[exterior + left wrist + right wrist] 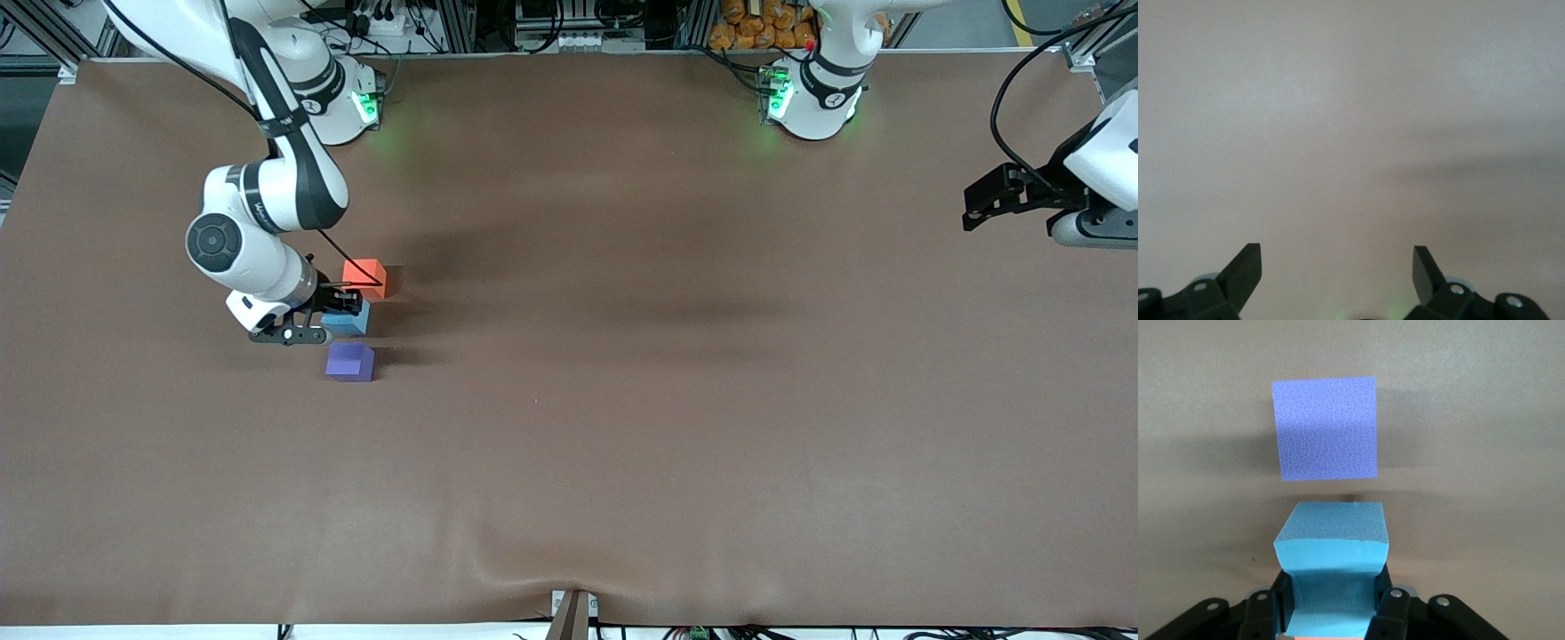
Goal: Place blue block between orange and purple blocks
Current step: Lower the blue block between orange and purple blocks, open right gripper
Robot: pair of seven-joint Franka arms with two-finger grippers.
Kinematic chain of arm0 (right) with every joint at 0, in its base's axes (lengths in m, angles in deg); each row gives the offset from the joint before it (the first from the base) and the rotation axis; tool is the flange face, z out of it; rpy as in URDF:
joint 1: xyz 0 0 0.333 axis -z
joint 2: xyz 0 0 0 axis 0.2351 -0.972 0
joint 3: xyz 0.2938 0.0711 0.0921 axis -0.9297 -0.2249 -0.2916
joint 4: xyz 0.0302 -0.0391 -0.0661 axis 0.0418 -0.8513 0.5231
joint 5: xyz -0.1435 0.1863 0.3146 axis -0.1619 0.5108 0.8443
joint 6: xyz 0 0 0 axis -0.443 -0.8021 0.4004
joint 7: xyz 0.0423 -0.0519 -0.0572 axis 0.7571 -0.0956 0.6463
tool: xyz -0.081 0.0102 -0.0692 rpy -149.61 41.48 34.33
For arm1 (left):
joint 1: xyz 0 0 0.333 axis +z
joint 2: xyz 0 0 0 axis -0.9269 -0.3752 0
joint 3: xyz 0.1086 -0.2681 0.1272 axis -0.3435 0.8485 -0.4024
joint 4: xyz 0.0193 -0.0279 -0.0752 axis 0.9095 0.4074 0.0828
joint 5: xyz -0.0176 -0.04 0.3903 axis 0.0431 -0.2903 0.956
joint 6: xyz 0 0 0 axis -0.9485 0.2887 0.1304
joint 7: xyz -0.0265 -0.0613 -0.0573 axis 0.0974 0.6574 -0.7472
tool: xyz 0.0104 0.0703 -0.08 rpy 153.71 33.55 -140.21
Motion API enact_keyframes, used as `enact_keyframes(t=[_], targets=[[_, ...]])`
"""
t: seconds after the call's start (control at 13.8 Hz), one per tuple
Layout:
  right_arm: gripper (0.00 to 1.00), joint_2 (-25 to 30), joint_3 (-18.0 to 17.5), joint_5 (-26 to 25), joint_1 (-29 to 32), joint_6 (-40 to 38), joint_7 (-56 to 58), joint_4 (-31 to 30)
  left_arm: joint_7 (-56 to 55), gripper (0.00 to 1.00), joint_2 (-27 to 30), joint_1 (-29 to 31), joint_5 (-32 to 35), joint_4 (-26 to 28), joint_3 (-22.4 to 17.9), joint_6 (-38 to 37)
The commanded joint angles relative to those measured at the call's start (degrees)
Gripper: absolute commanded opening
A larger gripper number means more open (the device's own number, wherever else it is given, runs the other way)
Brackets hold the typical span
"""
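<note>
Your right gripper (1333, 613) has its fingers (1390, 608) pressed on two facing sides of the blue block (1333, 550), low in the right wrist frame, and the block's walls bow in a little where they bite. That tells you it is probably soft foam: light, matte and grippy rather than slick, unlikely to break, but easy to squash or tip if you squeeze hard. The flat side faces, about mid-height, look like the sensible place to hold it, as you do now; a light squeeze should be enough. In the front frame, left of centre, the blue block (348, 318) sits in line with the other two: the orange block (366, 277) just above it in the picture, the purple block (350, 362) just below, with a narrow strip of desk (622, 400) showing between blue and purple. Whether blue touches orange you cannot tell, because the gripper (342, 307) covers that edge; but the block is held above the desk, not resting on it. It is not yet placed between the pair, so lowering and release are likely what remain; open gently so the foam does not spring sideways. Your left gripper (1337, 273) waits at the frame's right edge (978, 209), fingers (1245, 270) spread wide, holding nothing.
</note>
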Motion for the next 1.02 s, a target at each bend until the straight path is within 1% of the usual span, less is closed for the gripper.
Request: enact_keyframes(t=[0.0,0.22,0.29,0.73,0.8,0.87,0.94], targets=[[0.0,-1.5,-0.1,-0.7,-1.5,3.9,0.5,-1.4,-2.0,1.0,1.2,0.2,0.3,1.2,0.4,-0.5],[0.0,-2.9,-0.1,-0.7,-2.1,6.6,0.5,-1.9,-4.1,1.0,1.3,0.0,-1.1,1.9,1.2,-0.5],[0.0,-3.2,0.0,-0.7,-2.1,6.7,0.5,-1.9,-4.9,1.0,1.4,0.2,-1.2,2.4,2.0,-0.5],[0.0,-4.2,0.0,-0.6,-1.5,6.8,1.3,-1.9,-4.8,1.0,0.6,0.2,-1.2,1.4,2.1,-0.2],[0.11,-4.5,-0.1,-0.6,-1.4,6.8,1.2,-1.9,-4.4,1.0,0.9,-0.2,-1.2,1.1,2.3,-0.2],[0.99,-4.6,0.0,-0.5,-1.4,6.8,1.2,-1.8,-4.4,1.0,1.2,-0.3,-1.2,1.1,2.9,-0.3],[1.0,-4.6,-0.1,-0.5,-1.4,6.2,1.1,-1.4,-4.7,1.0,1.3,0.0,-1.1,1.1,3.8,-0.3]])
